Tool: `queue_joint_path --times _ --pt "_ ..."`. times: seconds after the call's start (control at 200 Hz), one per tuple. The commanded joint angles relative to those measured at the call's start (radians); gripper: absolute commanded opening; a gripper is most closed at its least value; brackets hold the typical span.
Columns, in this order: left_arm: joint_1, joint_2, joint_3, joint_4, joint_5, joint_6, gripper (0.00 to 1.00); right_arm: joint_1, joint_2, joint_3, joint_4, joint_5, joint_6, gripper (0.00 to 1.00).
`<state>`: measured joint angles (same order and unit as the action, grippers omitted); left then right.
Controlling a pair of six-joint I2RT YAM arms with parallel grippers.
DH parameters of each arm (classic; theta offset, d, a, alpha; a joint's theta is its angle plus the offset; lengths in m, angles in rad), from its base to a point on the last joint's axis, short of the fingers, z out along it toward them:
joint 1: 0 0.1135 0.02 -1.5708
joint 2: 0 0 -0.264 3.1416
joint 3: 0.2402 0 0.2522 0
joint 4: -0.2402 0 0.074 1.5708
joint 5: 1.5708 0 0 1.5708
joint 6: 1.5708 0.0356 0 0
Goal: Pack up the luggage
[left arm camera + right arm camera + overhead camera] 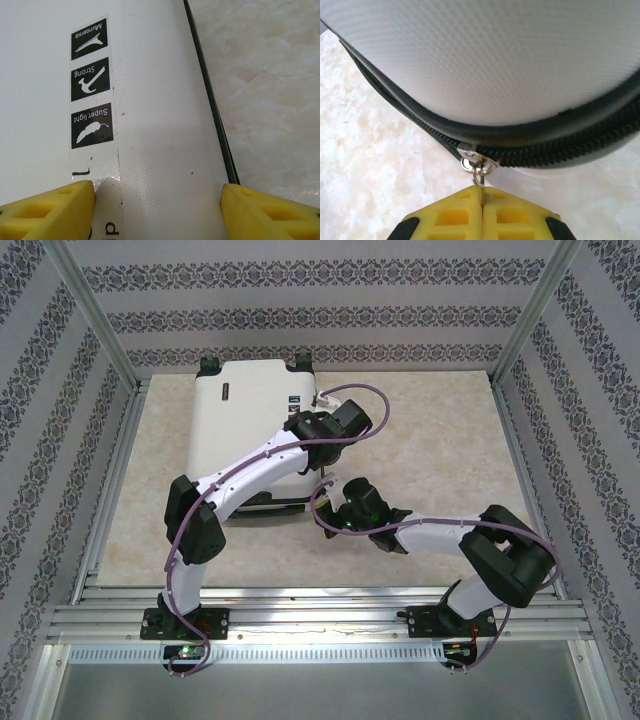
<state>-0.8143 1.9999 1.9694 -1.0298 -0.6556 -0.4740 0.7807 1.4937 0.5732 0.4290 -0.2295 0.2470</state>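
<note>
Top view: luggage point(250, 420) lies flat and closed on table point(440, 450), in the far-left part, white shell up, two black wheels point(210, 365) toward the far wall. L arm extends fwd over the shell; L gripper point(157, 200) sits above the shell near its right edge w/ yellow fingers point(50, 207) apart and only white surface between them; contact w/ the shell cannot be told. L wrist view: three black labels point(90, 102) in a column on the shell ("Super light", "Strong", "Muntenia"), black zip point(215, 110) running along the shell edge, marbled table to its right. R arm bends in from the right to the luggage's near-right corner. R wrist view: R gripper point(482, 202) w/ fingers pressed together, clamped on the thin metal zip pull point(479, 167), which hangs from the slider at the rounded corner; black zip teeth run to the right of the slider, and the dark seam curves up-left of it
</note>
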Motion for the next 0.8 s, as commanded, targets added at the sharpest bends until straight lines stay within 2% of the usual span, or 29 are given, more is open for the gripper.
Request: queue_joint_path --times 0.0,0.22,0.395,0.52,0.669,0.794 --pt "-0.003 0.013 -0.052 -0.119 0.019 -0.033 0.67 -0.015 -0.075 -0.002 0.037 0.046 -0.023 0.0" --pt "0.003 0.017 -0.073 -0.152 -0.007 -0.056 0.66 -0.019 -0.119 -0.006 -0.022 0.142 -0.037 0.0" --pt "0.014 0.003 -0.117 -0.146 -0.001 -0.064 0.65 -0.033 -0.111 0.004 -0.026 0.154 -0.009 0.0" --pt "0.018 -0.014 -0.148 -0.126 0.01 -0.061 0.65 -0.059 -0.09 0.013 -0.03 0.195 0.054 0.0" --pt "0.026 -0.027 -0.19 -0.092 0.028 -0.054 0.64 -0.097 -0.097 0.021 -0.067 0.307 0.163 0.0" --pt "0.03 -0.028 -0.22 -0.071 0.041 -0.049 0.64 -0.124 -0.105 0.038 -0.097 0.337 0.224 0.0"
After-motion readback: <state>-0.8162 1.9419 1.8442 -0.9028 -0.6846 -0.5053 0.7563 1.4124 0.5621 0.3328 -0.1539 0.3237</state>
